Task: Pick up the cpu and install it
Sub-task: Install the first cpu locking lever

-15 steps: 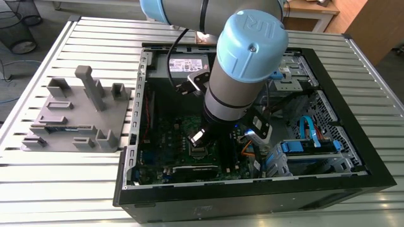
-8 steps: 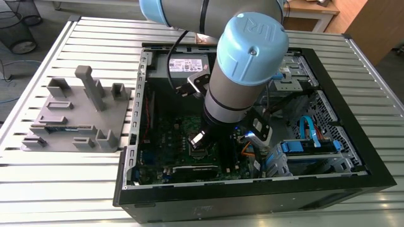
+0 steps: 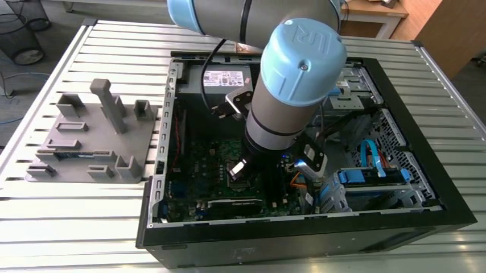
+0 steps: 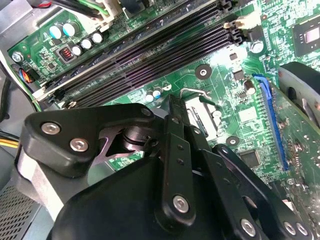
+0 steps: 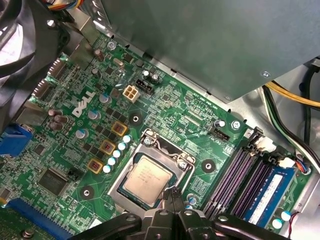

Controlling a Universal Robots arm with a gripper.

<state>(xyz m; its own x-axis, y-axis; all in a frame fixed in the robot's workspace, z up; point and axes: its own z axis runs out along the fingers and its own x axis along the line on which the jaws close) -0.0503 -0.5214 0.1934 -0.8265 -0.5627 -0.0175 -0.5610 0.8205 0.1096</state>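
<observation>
Hovering black end effector [image 5: 171, 194], clenched, just beside flat silver square cpu [image 5: 146, 179], seated in metal-framed socket [image 5: 161, 143].

The claw [image 3: 256, 166] hangs low over the motherboard [image 3: 199, 166] inside the open computer case [image 3: 304, 236]; a grey tray [image 3: 76, 142] lies at the exterior view's left.

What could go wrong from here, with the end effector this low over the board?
1. The end effector hangs at the edge of the cpu, which lies in the socket frame; a sideways slip could knock it askew.
2. Capacitors and memory slots stand beside the socket and could be clipped.
3. In the exterior view, cables run near the arm and might snag.
</observation>
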